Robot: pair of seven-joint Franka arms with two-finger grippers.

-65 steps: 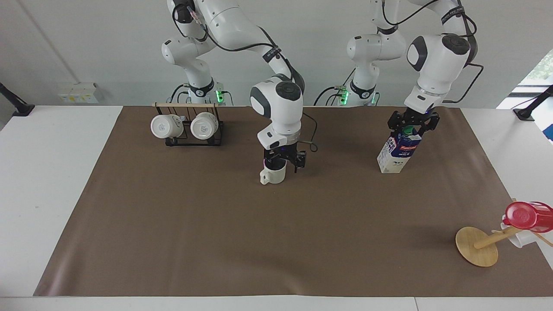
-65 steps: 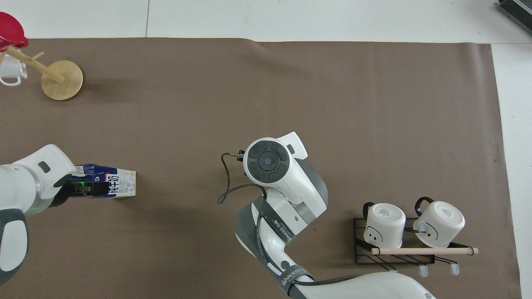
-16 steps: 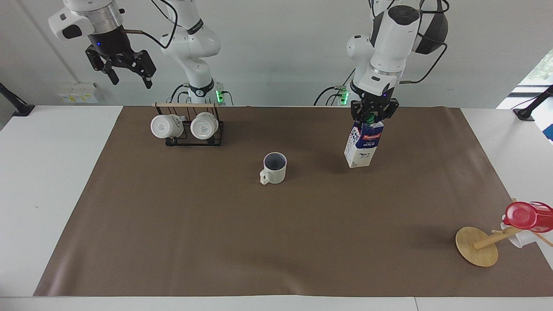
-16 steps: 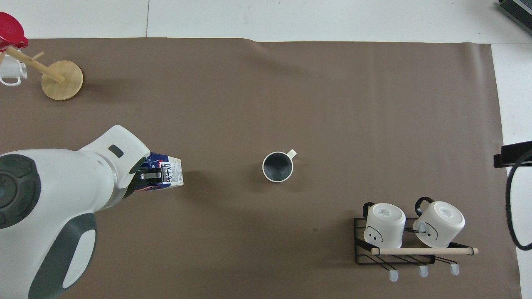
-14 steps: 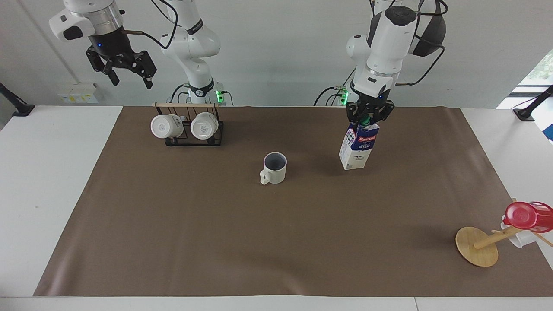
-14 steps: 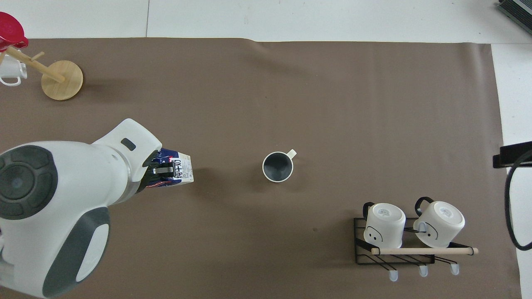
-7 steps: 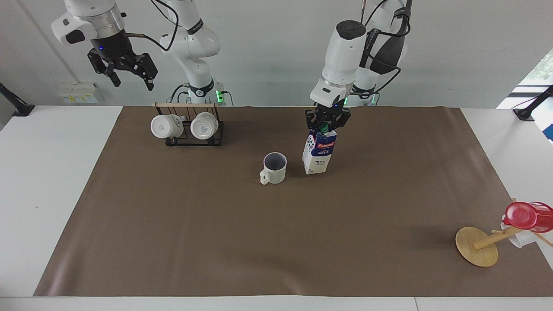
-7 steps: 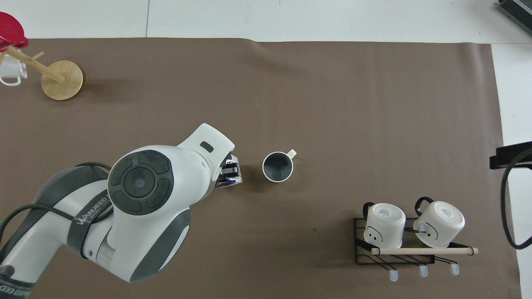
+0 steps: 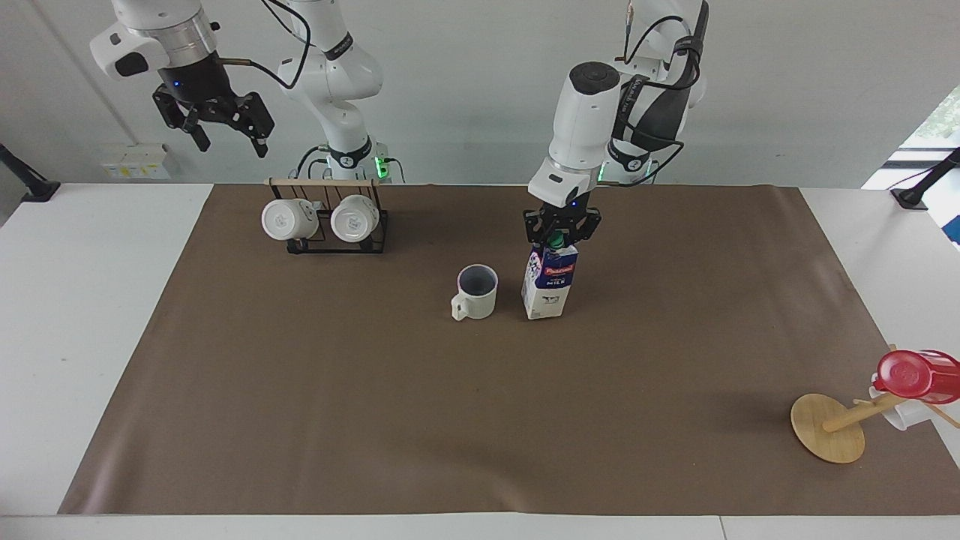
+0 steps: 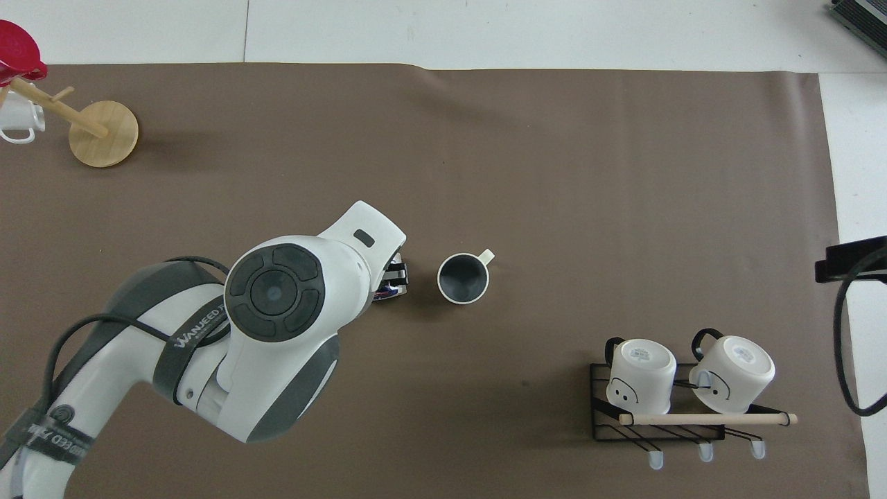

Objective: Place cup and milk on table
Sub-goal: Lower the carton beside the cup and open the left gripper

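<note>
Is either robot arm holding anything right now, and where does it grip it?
The left end effector grips the milk at its top, around the green cap. The right end effector, raised, holds nothing.

I count one small cream-white mug with a dark grey-blue inside [image 9: 477, 292] and one tall blue-and-white milk carton with a red label and green cap [image 9: 550, 280], both on the one wide white table under its brown sheet [image 9: 375, 420]. There are two white mugs [image 9: 289, 219] with black handles and smiley faces hanging on one black wire rack with a wooden rail [image 9: 336, 238]. One wooden mug tree with a round base [image 9: 828, 427] stands upright, carrying one red cup [image 9: 916, 375] and one more white mug [image 10: 15, 123]. That makes four mugs and one red cup. I have two arms, so two of my grippers: the left gripper [image 9: 561, 231] and the right gripper [image 9: 223, 127].
</note>
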